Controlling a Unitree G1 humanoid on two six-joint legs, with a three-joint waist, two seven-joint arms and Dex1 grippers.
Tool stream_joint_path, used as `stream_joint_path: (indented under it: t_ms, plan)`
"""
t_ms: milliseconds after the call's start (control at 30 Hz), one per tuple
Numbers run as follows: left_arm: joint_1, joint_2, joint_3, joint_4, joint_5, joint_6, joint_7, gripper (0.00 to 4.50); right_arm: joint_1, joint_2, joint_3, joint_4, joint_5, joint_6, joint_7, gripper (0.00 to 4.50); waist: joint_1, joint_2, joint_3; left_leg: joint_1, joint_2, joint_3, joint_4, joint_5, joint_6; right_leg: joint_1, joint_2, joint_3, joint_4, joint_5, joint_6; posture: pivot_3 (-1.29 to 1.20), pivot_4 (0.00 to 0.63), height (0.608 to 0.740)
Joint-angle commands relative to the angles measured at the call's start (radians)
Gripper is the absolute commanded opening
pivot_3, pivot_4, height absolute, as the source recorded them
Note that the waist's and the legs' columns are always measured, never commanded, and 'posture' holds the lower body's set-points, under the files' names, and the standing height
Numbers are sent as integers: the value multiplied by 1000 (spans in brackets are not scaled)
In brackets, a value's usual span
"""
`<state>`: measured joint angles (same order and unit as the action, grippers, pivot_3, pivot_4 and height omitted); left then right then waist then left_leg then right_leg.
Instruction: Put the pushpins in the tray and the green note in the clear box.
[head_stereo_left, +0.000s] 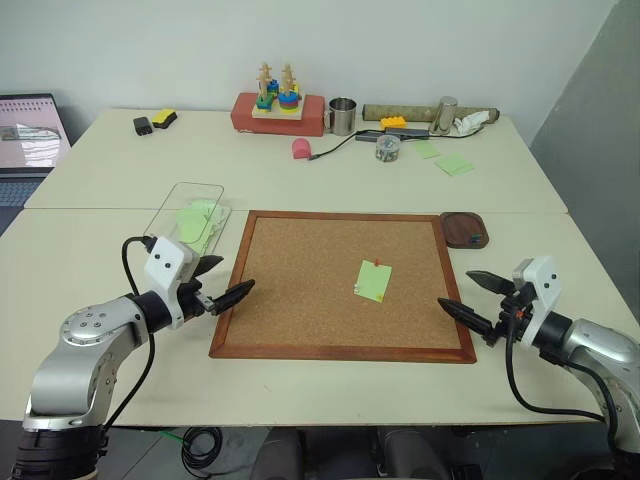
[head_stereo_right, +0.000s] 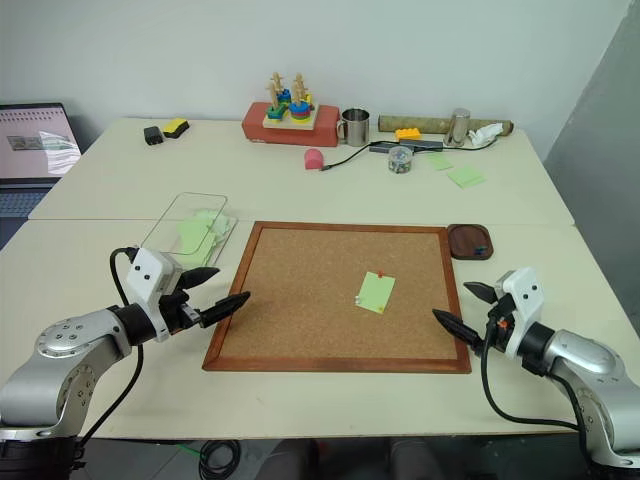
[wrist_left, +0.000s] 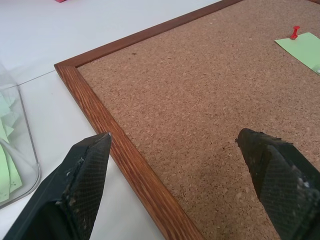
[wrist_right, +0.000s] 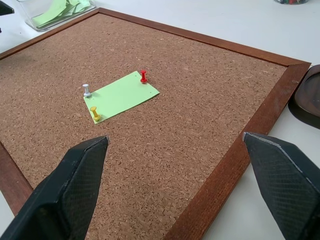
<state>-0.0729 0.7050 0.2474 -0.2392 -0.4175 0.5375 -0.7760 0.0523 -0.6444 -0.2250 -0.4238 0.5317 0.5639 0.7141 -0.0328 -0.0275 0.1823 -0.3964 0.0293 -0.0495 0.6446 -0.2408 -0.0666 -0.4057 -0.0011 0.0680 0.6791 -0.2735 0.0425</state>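
- We see the green note (wrist_right: 121, 96) lying on the corkboard (head_stereo_left: 300, 290), right of the board's middle, pinned flat.
- Three pushpins hold it: a red pushpin (wrist_right: 143, 76) at its far corner, a white pushpin (wrist_right: 86, 90) and a yellow pushpin (wrist_right: 95, 113) at the two corners nearer us.
- Our left gripper (head_stereo_left: 218, 283) hangs at the board's left edge with its fingers spread wide and nothing between them; in its wrist view one finger (wrist_left: 82, 180) sits over the table beside the wooden frame, the other over the cork.
- Our right gripper (head_stereo_left: 478, 300) hangs at the board's near right corner, jaws equally wide and empty, pointing inward toward the note; the frame's right side lies between its fingers in the wrist view.
- Both grippers are well apart from the note and touch nothing we can see.
- The clear box (head_stereo_left: 172, 203) stands on the table just beyond the board's far left corner, with several green paper notes (head_stereo_left: 198, 222) already inside.
- The tray (head_stereo_left: 460, 228), a small dark wooden dish, sits just beside the board's far right corner; something small and dark-blue lies in it, too small for us to name.
- Along the far table we make out a red block with a wooden stacking toy (head_stereo_left: 278, 88), a metal mug (head_stereo_left: 342, 116), a small glass jar (head_stereo_left: 387, 148), loose green notes (head_stereo_left: 453, 164) and a laptop (head_stereo_left: 30, 135) at the left.
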Motion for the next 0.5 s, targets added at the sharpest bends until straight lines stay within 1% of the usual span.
stream_joint_path:
  t_ms: [33, 500]
  plan:
    - [-7, 19, 17, -40, -30, 22, -8, 4276, 8, -7, -28, -4, -3, -33, 5, 4500, 0, 0, 0, 0, 0, 0, 0, 0, 0, 0, 0, 0, 0, 0, 0, 0, 150, 740]
    - [-22, 17, 22, -51, -88, 57, -13, 4276, 2, -9, -26, 0, 9, -36, 2, 4500, 0, 0, 0, 0, 0, 0, 0, 0, 0, 0, 0, 0, 0, 0, 0, 0, 150, 740]
